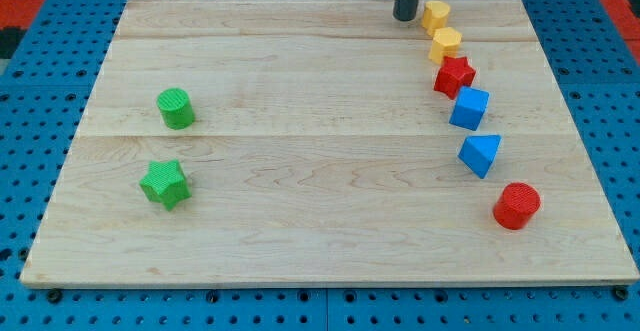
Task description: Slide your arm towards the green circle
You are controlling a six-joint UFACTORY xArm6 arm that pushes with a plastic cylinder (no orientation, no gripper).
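Note:
The green circle (176, 108) sits on the wooden board at the view's left, a little above the middle. A green star (164, 183) lies just below it. My tip (405, 16) is at the view's top, right of centre, far to the right of and above the green circle. It stands just left of a yellow block (435, 14), close to it; I cannot tell if they touch.
A curved line of blocks runs down the view's right: a second yellow block (446, 43), a red star (454, 75), a blue cube (469, 108), a blue triangle (481, 154), a red circle (516, 205). The board (320, 241) lies on blue pegboard.

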